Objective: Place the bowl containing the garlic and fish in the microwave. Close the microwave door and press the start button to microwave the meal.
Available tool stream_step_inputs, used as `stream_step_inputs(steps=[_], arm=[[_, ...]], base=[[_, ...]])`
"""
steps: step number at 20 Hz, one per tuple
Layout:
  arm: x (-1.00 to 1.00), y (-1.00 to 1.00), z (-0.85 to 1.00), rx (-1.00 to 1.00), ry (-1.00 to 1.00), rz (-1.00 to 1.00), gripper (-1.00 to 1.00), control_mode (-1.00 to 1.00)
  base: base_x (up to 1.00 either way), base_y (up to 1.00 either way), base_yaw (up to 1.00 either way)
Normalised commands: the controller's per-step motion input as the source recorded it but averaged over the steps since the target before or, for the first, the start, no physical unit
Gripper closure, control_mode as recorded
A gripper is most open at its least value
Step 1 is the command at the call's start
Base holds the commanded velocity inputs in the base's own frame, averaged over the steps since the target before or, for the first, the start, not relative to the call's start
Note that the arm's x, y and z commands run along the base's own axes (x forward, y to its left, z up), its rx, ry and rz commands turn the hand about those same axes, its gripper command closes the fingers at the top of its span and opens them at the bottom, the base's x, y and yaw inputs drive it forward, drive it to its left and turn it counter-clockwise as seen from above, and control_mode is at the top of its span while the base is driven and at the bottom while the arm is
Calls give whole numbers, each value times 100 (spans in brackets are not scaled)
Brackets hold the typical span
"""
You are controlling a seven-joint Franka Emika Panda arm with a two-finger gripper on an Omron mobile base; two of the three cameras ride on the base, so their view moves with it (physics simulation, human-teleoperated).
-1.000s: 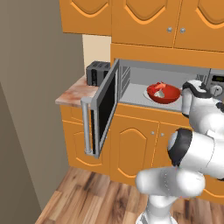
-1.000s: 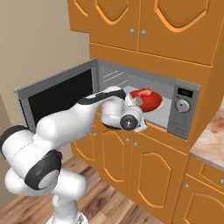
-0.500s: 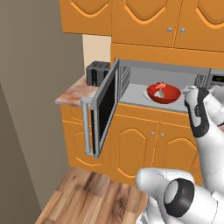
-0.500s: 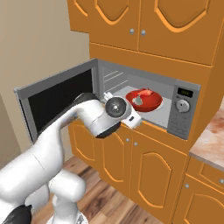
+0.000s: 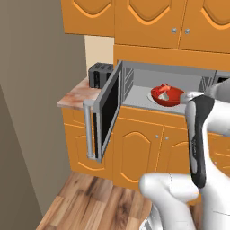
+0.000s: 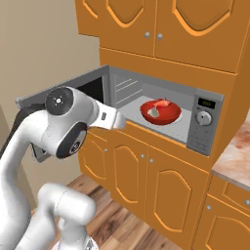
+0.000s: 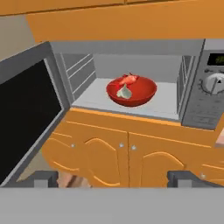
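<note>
The red bowl [image 7: 131, 92] sits inside the open microwave [image 7: 131, 54] on its floor, with the whitish garlic [image 7: 125, 92] and the red-orange fish [image 7: 129, 79] in it. The same bowl [image 5: 167, 95] [image 6: 161, 111] appears in both base views. The microwave door [image 5: 108, 112] [image 7: 26, 113] stands swung out to the left, its bar handle [image 5: 88, 130] at the outer edge. My gripper [image 7: 114, 179] is open and holds nothing. It hangs back in front of the microwave, about level with its floor, facing the bowl. The control panel [image 6: 205, 122] is on the right.
A black toaster [image 5: 99, 75] stands on the stone counter [image 5: 74, 96] left of the microwave. Orange cabinets run above and below it. Another counter [image 6: 234, 161] lies to the right. My white arm [image 6: 68, 127] crosses in front of the open door.
The hand has drawn back out of the microwave and away from the bowl, and the arm has swung back toward the base. The bowl stays inside. The jaws stay open.
</note>
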Motion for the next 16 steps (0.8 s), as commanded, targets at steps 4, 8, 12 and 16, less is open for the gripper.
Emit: stream_step_inputs(steps=[4, 8, 12, 16], arm=[[-98, 100, 7, -46, -33, 9, -100, -100], [-78, 94, 10, -35, -28, 7, -100, -100], [-9, 87, 42, -27, -1, 0, -100, -100], [0, 96, 11, -30, 3, 0, -100, -100]], base=[[0, 0, 0], [0, 0, 0], [0, 0, 0], [0, 0, 0]])
